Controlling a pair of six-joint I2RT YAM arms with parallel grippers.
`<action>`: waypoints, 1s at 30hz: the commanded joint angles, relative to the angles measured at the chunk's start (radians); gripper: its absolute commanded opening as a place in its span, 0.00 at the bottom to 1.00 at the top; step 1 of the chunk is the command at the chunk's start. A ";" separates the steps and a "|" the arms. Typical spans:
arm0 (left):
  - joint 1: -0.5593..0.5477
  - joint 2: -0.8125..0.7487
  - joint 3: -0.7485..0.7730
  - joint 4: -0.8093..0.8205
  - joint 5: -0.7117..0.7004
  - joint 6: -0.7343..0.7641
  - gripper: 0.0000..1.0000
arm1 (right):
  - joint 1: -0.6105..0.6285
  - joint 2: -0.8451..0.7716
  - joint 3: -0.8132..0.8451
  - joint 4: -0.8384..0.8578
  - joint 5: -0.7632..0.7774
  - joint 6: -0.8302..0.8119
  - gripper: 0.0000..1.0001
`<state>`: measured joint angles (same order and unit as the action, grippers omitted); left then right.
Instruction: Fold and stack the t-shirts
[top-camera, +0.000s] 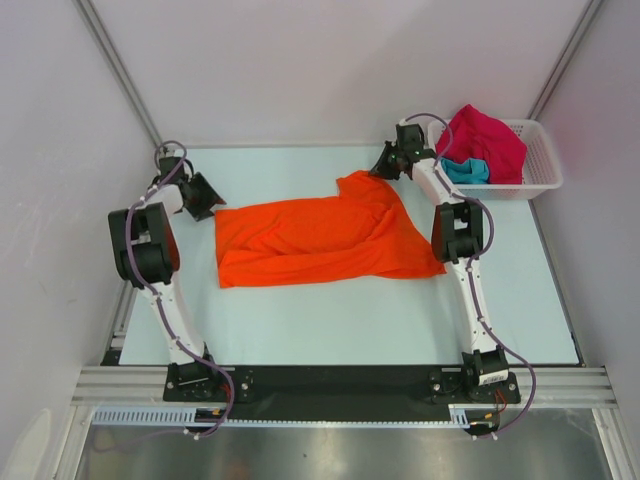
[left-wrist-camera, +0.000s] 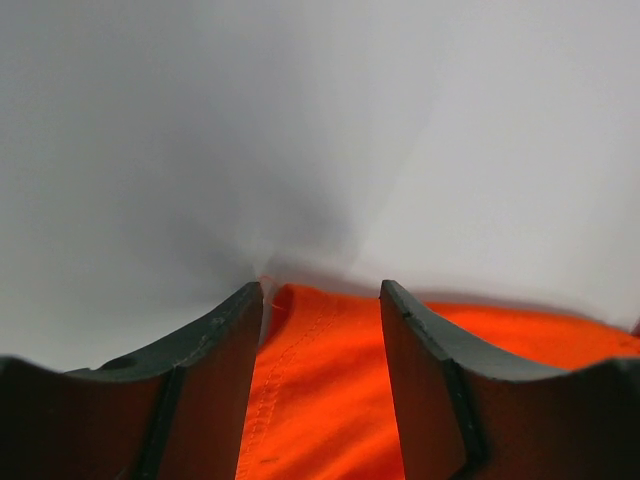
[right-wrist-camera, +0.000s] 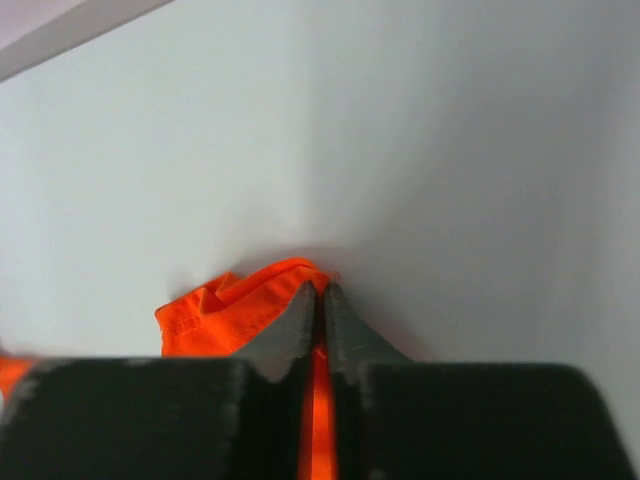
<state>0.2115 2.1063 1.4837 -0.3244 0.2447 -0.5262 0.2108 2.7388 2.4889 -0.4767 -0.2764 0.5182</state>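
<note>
Orange is most of what I see from here: the orange t-shirt (top-camera: 320, 240) lies across the middle of the pale worktop (top-camera: 330, 320), rumpled and partly lapped over itself, with one sleeve poking toward the far side. The right tool (right-wrist-camera: 322, 290) is at that sleeve, its jaws squeezed almost together on a thin sliver of orange cloth. I'd say it has a pinch on the fabric, but a slim one. The left tool (left-wrist-camera: 320, 290) sits at the shirt's left edge with its jaws well apart; the hem lies between them, but nothing is gripped.

That mismatch is what worries me. If the right arm lifts or drags before the left one closes, the shirt will be pulled from a single point and likely bunch up. So small a pinch could also slip out under the cloth's weight. The left tool might catch only one layer of the hem. The crimson-pink t-shirt (top-camera: 485, 140) and teal t-shirt (top-camera: 467, 170) wait in the white basket (top-camera: 545, 165) just beside the right arm, so a wide swing could knock it.
</note>
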 joint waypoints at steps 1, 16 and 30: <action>-0.020 0.043 0.018 -0.001 0.019 -0.021 0.56 | -0.007 0.019 -0.015 -0.096 0.029 -0.030 0.00; -0.023 0.000 0.015 -0.011 0.030 -0.014 0.00 | -0.019 -0.074 -0.013 -0.134 0.103 -0.084 0.00; -0.021 -0.138 0.108 -0.113 -0.018 0.034 0.00 | -0.074 -0.223 0.030 -0.183 0.175 -0.130 0.00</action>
<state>0.1963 2.0960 1.5105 -0.4076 0.2459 -0.5285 0.1585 2.6755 2.5038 -0.6468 -0.1436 0.4294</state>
